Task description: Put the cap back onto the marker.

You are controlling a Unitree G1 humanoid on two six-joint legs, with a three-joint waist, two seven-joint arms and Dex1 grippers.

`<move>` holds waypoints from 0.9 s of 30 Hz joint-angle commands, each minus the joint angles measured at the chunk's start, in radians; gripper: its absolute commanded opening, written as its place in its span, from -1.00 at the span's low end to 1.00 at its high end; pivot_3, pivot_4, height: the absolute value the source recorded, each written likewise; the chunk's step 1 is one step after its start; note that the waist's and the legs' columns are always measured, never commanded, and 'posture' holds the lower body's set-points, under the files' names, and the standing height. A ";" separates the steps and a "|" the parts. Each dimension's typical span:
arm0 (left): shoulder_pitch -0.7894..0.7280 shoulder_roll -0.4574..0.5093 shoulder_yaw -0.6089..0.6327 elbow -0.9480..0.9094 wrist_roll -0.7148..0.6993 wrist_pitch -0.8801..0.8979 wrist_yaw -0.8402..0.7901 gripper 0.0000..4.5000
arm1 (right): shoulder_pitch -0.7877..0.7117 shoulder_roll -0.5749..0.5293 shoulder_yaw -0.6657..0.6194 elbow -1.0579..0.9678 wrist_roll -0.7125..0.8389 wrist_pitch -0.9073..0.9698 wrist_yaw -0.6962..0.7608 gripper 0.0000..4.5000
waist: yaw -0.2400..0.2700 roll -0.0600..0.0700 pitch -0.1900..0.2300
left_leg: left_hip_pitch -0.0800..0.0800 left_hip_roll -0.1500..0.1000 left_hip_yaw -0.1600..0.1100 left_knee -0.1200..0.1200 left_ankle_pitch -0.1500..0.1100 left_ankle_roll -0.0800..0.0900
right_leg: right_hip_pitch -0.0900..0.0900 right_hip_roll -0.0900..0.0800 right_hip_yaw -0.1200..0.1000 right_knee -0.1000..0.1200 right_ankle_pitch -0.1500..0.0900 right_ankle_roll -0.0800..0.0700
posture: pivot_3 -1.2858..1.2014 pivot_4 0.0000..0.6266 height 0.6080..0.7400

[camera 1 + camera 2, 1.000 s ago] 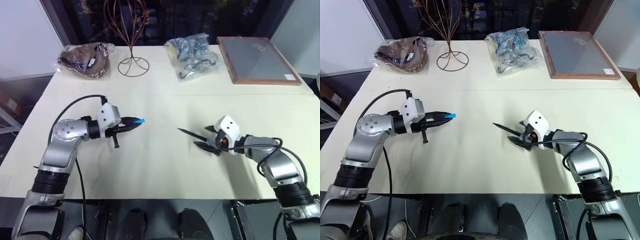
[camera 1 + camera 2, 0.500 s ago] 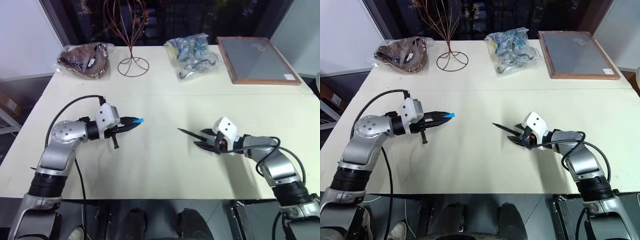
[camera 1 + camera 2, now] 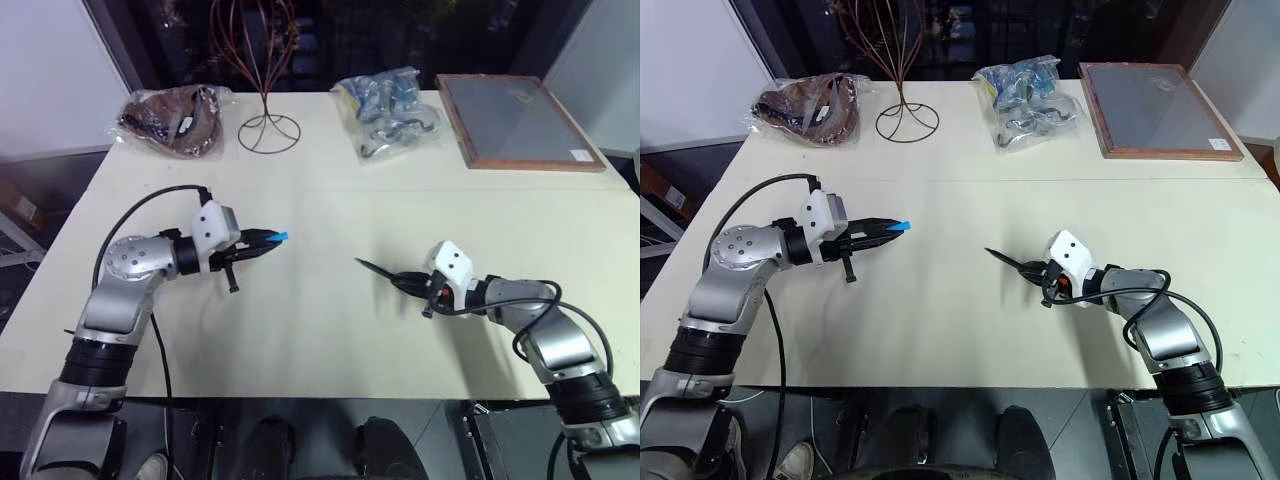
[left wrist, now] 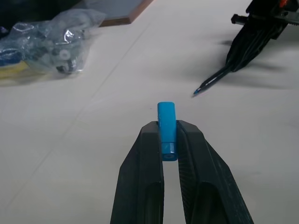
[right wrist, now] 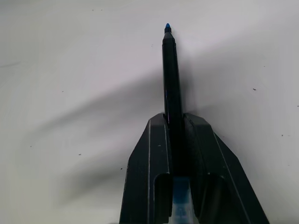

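Observation:
My left gripper (image 3: 262,241) is shut on the bright blue cap (image 3: 279,238), which sticks out past the fingertips above the table's left half; the left wrist view has the cap (image 4: 167,126) pinched between the two fingers. My right gripper (image 3: 406,283) is shut on the thin black marker (image 3: 375,271), low over the table right of centre. The marker's uncapped tip points toward the left gripper. In the right wrist view the marker (image 5: 172,79) runs straight out from between the closed fingers, blue tip outermost.
Along the table's far edge lie a brown bagged bundle (image 3: 172,118), a copper wire stand (image 3: 266,125), a clear bag of blue and dark parts (image 3: 388,110) and a wood-framed grey board (image 3: 515,118). Bare tabletop (image 3: 320,300) separates the two grippers.
The right gripper's fingers have closed around the marker, from wide open a second ago. The left gripper and cap have stayed put.

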 commanded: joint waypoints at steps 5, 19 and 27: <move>-0.099 -0.037 -0.058 0.186 0.036 -0.208 -0.103 -1.00 | -0.104 -0.143 -0.002 -0.125 -0.090 -0.062 0.057 -0.97 | -0.005 0.001 0.000 | 0.000 0.000 0.001 0.000 0.000 0.000 | -0.001 0.000 0.000 -0.001 0.000 0.000 | 0.03 -0.52 1.00; -0.233 -0.138 -0.075 0.487 0.034 -0.557 -0.211 -1.00 | -0.192 -0.140 0.094 -0.265 -0.120 -0.066 0.124 -0.97 | -0.008 0.001 0.000 | -0.002 0.000 0.000 0.000 0.000 0.000 | -0.001 0.000 -0.001 -0.001 0.000 0.000 | 0.03 -0.52 1.00; -0.226 -0.127 -0.085 0.514 0.042 -0.604 -0.268 -1.00 | -0.231 -0.124 0.114 -0.265 -0.127 -0.064 0.135 -0.97 | -0.008 0.001 0.000 | -0.002 0.000 0.000 0.000 0.000 0.000 | -0.002 0.000 -0.001 0.000 0.000 0.000 | 0.03 -0.52 1.00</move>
